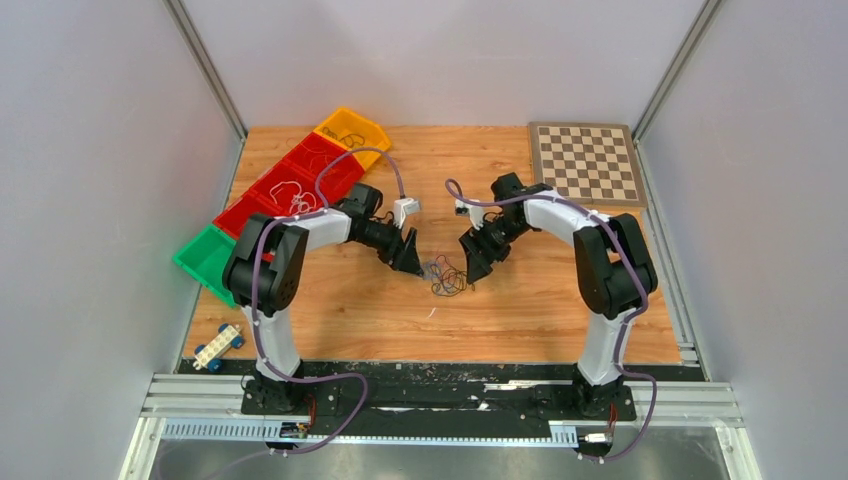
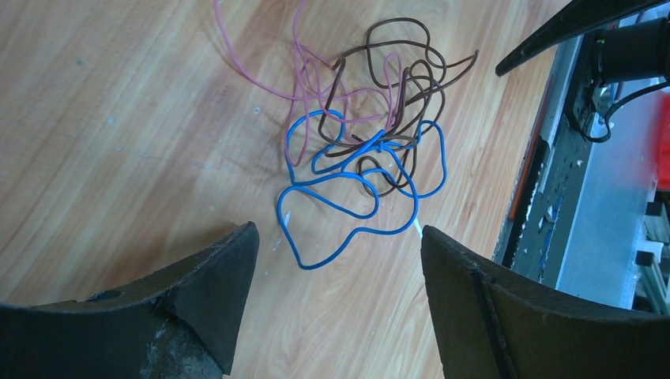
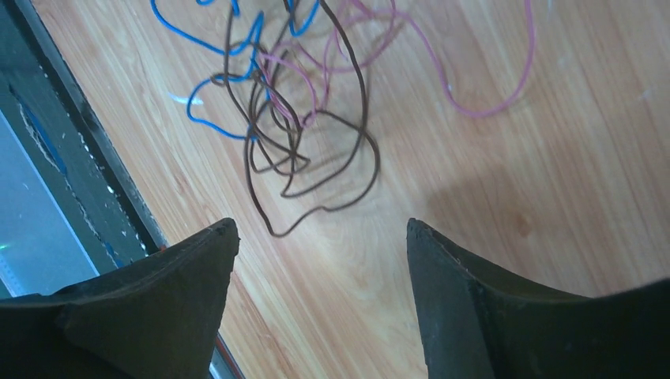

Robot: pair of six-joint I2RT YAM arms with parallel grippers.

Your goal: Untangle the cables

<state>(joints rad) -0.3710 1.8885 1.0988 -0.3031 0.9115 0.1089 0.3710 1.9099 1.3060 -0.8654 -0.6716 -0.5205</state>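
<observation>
The cables (image 1: 445, 277) lie on the wooden table as one small tangle of thin curly blue, brown and pink wires. In the left wrist view the tangle (image 2: 379, 146) sits just ahead of my left gripper (image 2: 338, 229), which is open with only bare wood between its fingers. In the right wrist view a brown loop (image 3: 371, 170) ends just short of my right gripper (image 3: 322, 223), also open and empty. From above, the left gripper (image 1: 412, 262) and right gripper (image 1: 475, 268) flank the tangle closely on either side, both tilted down toward it.
A row of bins runs along the left edge: green (image 1: 205, 258), red (image 1: 290, 180) with thin wires inside, and yellow (image 1: 352, 128). A chessboard (image 1: 587, 162) lies at the back right. A small toy vehicle (image 1: 219, 347) sits front left. The table's front rail (image 2: 569, 181) is close by.
</observation>
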